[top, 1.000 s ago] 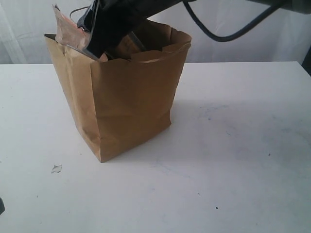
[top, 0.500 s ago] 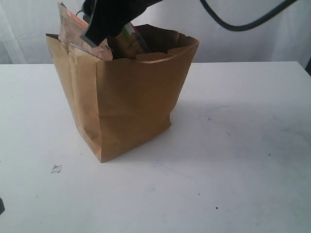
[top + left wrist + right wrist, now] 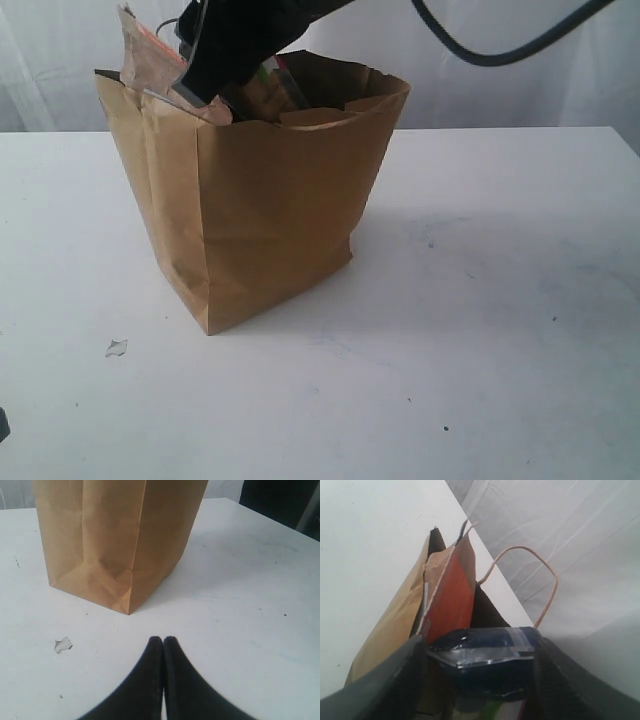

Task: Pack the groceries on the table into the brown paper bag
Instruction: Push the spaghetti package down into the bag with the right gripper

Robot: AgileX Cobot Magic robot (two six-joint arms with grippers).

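Observation:
The brown paper bag point(image 3: 270, 200) point(image 3: 115, 535) stands upright on the white table point(image 3: 480, 330). My right gripper point(image 3: 215, 90) point(image 3: 480, 652) is at the bag's mouth, part open around the blue-ended spaghetti pack point(image 3: 485, 650) point(image 3: 272, 75), which points down into the bag. A brown pouch point(image 3: 140, 55) with a red face point(image 3: 450, 600) sticks up out of the bag beside the gripper. My left gripper point(image 3: 163, 640) hovers low over the table before the bag's near corner, shut and empty. Other groceries are hidden.
A small white scrap point(image 3: 116, 347) point(image 3: 63, 644) lies on the table left of the bag's front corner. The bag's cord handle point(image 3: 542, 575) arches at its far rim. A black cable point(image 3: 480, 50) hangs behind. A white curtain backs the table.
The right gripper lifted a little and shifted slightly right at the bag's mouth, and the bag's right rim spread outward. The left gripper has not moved.

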